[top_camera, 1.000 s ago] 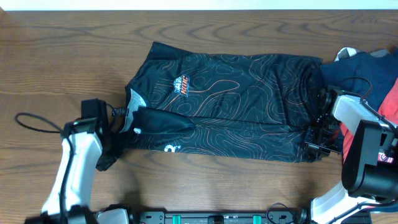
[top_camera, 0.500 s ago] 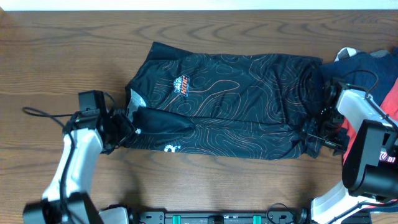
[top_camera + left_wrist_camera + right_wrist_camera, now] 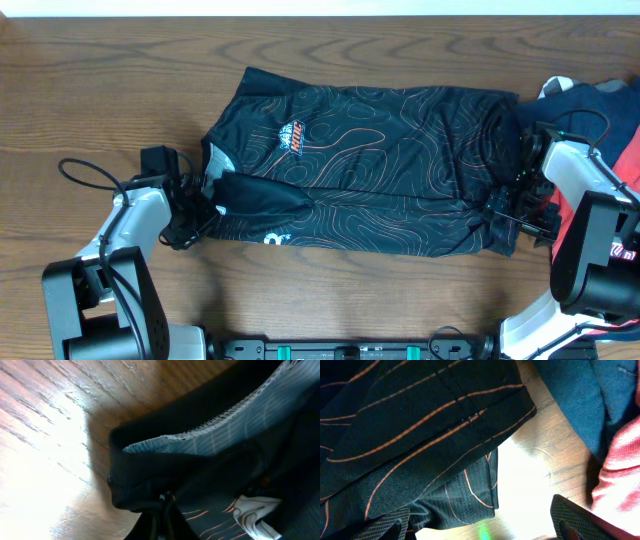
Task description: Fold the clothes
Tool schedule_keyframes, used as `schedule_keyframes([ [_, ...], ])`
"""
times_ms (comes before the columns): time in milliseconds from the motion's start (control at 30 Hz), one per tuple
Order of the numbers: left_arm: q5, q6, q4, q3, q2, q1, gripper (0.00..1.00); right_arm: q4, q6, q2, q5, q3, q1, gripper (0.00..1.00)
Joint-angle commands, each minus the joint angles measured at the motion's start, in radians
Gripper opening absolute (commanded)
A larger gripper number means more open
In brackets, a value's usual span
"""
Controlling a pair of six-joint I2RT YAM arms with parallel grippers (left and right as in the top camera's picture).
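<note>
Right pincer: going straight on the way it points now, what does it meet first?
Probably the jersey hem, lying just ahead of the open right pincer; bare table shows beside it. Depth is unclear.

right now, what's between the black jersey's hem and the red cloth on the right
Only a bare, brightly lit strip of wooden table separates the black jersey from the red cloth. The right wrist view shows it.

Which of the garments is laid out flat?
The black jersey with orange contour lines, spread in the middle; the navy garment and red garment lie bunched at the right edge.
</note>
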Motion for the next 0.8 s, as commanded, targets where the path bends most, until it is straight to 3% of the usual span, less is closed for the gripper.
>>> schedule_keyframes([
  [0,-0.024,0.002,-0.038,-0.005,0.022,0.003,0.06,-0.002,0.014,0.008,-0.004,0.014,0.0,0.88],
  [200,-0.122,-0.065,-0.237,-0.005,-0.026,0.041,0.06,-0.028,0.014,0.008,0.006,0.014,0.0,0.86],
  [433,-0.122,-0.056,-0.331,-0.003,-0.187,0.085,0.07,-0.038,0.014,0.006,0.0,0.015,0.0,0.85],
  [467,-0.122,-0.042,-0.327,0.002,-0.215,0.085,0.15,-0.038,0.013,0.005,-0.004,0.016,0.0,0.85],
  [500,-0.122,-0.031,-0.328,0.013,-0.241,0.085,0.49,-0.038,0.003,0.0,-0.016,0.022,0.0,0.85],
  [533,-0.122,-0.027,-0.329,0.026,-0.261,0.085,0.64,-0.039,-0.01,-0.005,-0.029,0.028,0.0,0.85],
  [767,-0.04,0.045,-0.288,0.17,-0.328,0.084,0.65,-0.049,-0.07,-0.103,-0.129,0.127,0.0,0.86],
])
